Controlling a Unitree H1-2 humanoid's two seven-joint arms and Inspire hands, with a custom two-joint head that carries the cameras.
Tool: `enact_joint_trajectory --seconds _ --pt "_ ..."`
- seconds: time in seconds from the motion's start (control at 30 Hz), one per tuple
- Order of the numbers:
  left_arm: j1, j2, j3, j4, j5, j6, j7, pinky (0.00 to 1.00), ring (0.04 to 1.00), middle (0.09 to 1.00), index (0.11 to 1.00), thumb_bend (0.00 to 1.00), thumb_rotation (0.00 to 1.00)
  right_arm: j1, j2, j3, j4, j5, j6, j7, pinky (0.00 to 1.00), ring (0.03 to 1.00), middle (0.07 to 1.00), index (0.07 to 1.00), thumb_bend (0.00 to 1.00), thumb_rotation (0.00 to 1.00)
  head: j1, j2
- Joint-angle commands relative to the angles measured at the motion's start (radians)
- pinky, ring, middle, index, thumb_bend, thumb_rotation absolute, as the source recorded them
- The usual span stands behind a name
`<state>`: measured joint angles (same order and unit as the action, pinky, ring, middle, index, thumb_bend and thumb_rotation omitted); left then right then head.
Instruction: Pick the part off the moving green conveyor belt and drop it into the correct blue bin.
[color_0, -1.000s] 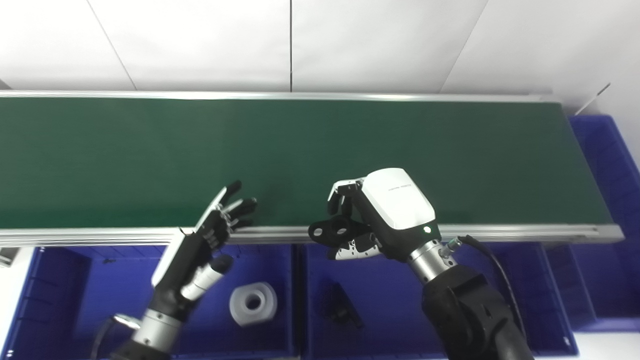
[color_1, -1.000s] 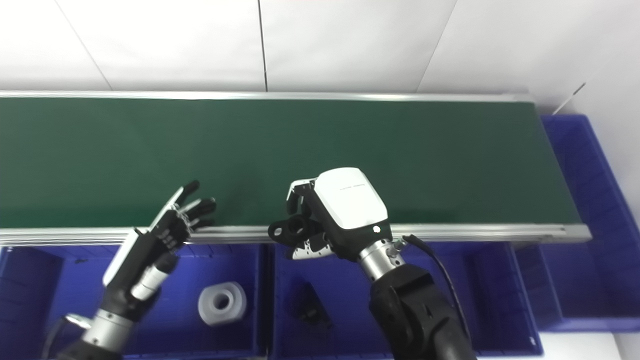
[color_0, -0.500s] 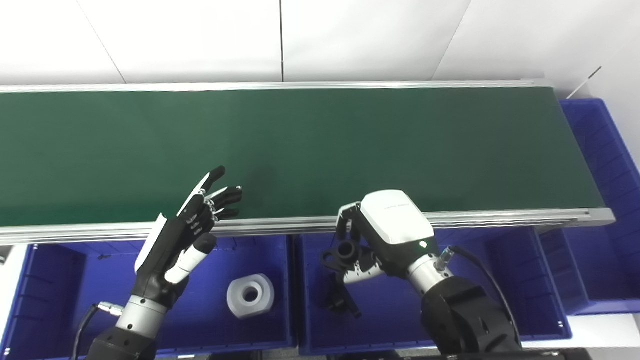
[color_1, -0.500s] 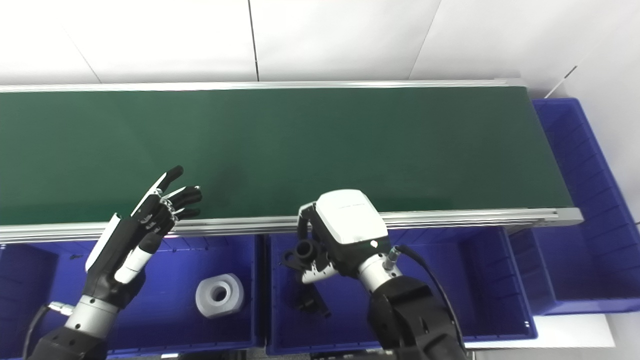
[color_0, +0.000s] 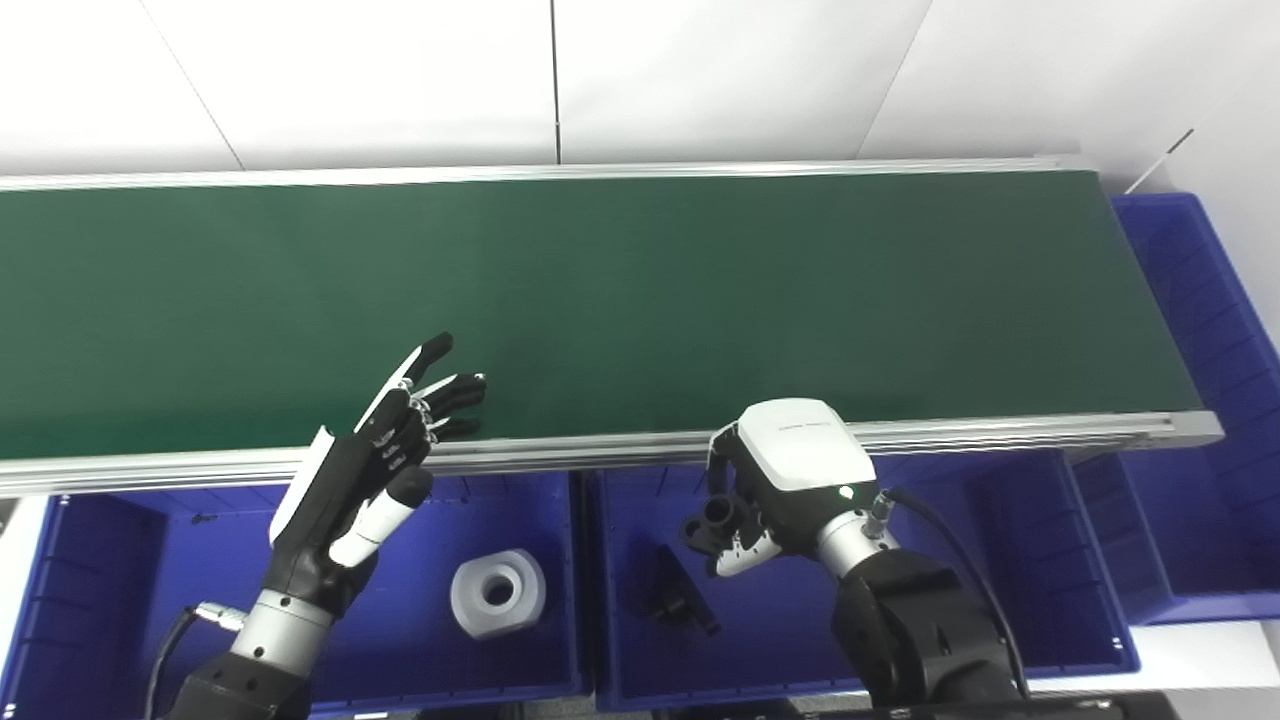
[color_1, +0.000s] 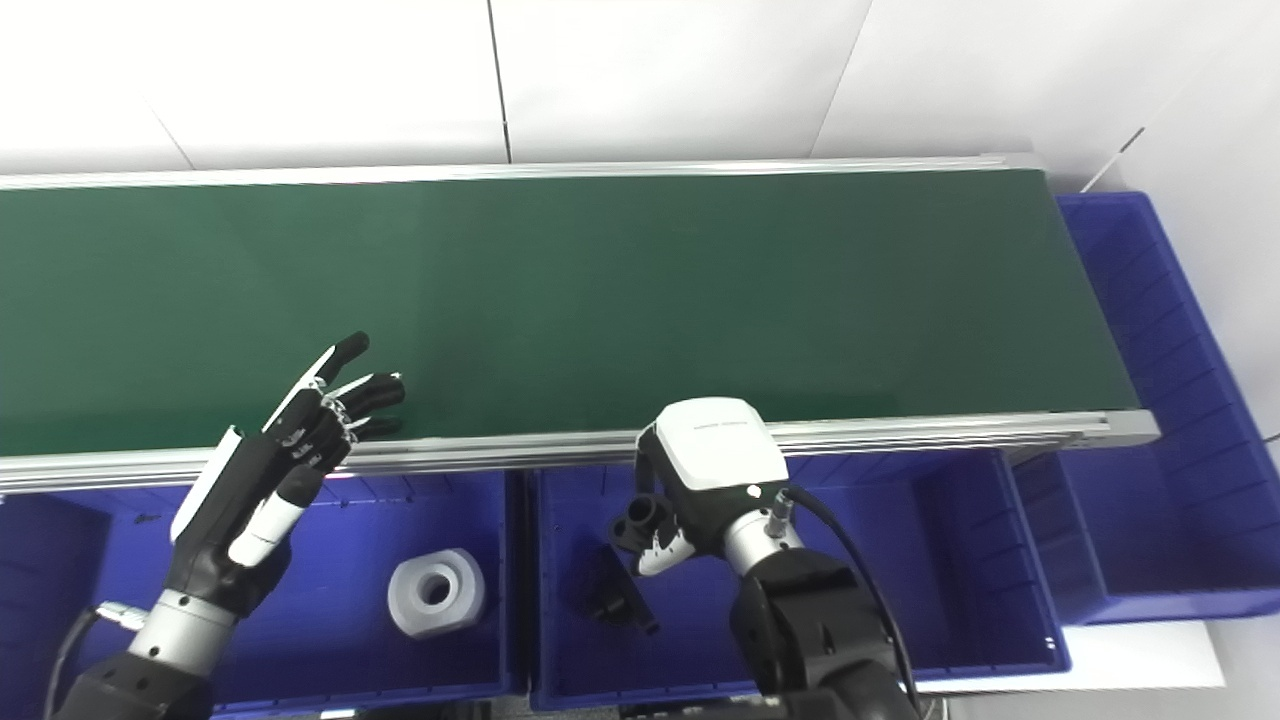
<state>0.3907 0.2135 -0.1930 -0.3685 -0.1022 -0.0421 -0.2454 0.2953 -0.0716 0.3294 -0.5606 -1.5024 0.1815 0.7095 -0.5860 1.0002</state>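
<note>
**Black part held over the middle blue bin**

Far left: a blue bin (color_0: 90, 600) sits below the near rail of the conveyor.

Left hand (color_0: 345, 490): raised above the far left bin, palm edge up, fingers (color_0: 440, 385) spread apart and holding nothing. The fingertips reach over the near aluminium rail (color_0: 560, 455) to the edge of the green conveyor belt (color_0: 600, 290). The belt surface carries no visible part.

Far left bin (color_0: 400, 640): contains one white ring-shaped part (color_0: 497, 593) with a central hole, lying on the bin floor to the right of the left forearm.

Middle bin (color_0: 780, 640): contains one black part (color_0: 678, 602) lying on the floor near the bin's left wall.

Right hand (color_0: 775, 485): positioned over the middle bin, just below the near rail, back of hand upward. Its fingers are closed around a black tubular part (color_0: 712, 518), which projects from the left side of the hand. The held part is above the bin and appears clear of the part on the floor.

Far right: a further blue bin (color_1: 1150, 540) wraps around the belt end; no contents are visible in the part shown.
</note>
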Motion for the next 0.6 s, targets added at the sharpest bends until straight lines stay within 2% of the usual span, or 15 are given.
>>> enact_joint_trajectory --seconds 0.0,0.03,0.1,0.17,0.23,0.3,0.57 --pt "-0.004 0.003 0.003 -0.03 -0.009 -0.012 -0.009 0.79 0.845 0.835 0.954 0.79 0.8 -0.003 0.017 -0.006 -0.022 -0.088 -0.019 0.016 0.29 0.4 0.517 0.55 0.64 0.25 0.004 0.001" --pt "-0.004 0.002 0.003 -0.029 -0.01 -0.013 -0.009 0.79 0.844 0.835 0.954 0.79 0.8 -0.003 0.022 -0.006 -0.025 -0.123 -0.025 0.035 0.31 0.422 0.54 0.571 0.68 0.28 0.006 0.002" --pt "-0.005 0.001 0.002 -0.029 -0.009 -0.012 -0.009 0.79 0.836 0.833 0.953 0.79 0.8 -0.004 0.029 -0.007 -0.031 -0.168 -0.037 0.065 0.42 0.516 0.636 0.647 0.87 0.43 0.009 0.002" --pt "-0.005 0.0 0.001 -0.028 -0.006 -0.013 -0.009 0.79 0.841 0.835 0.954 0.79 0.8 -0.003 0.037 -0.01 -0.035 -0.189 -0.044 0.089 0.48 0.572 0.677 0.668 0.95 0.5 0.014 0.002" --pt "-0.006 0.0 0.0 -0.025 -0.007 -0.014 -0.01 0.79 0.844 0.839 0.955 0.79 0.81 -0.002 0.04 -0.01 -0.038 -0.196 -0.052 0.098 0.49 0.583 0.682 0.671 0.98 0.53 0.018 0.002" --pt "-0.005 -0.002 -0.001 -0.022 -0.006 -0.018 -0.01 0.79 0.844 0.839 0.955 0.78 0.81 0.0 0.039 -0.01 -0.041 -0.197 -0.061 0.104 0.45 0.545 0.659 0.668 1.0 0.57 0.021 0.001" --pt "-0.002 -0.009 -0.002 -0.027 -0.003 -0.009 -0.009 0.79 0.843 0.838 0.956 0.79 0.81 0.013 0.061 -0.017 -0.06 -0.184 -0.072 0.12 0.44 0.545 0.668 0.675 1.0 0.58 0.033 -0.002"
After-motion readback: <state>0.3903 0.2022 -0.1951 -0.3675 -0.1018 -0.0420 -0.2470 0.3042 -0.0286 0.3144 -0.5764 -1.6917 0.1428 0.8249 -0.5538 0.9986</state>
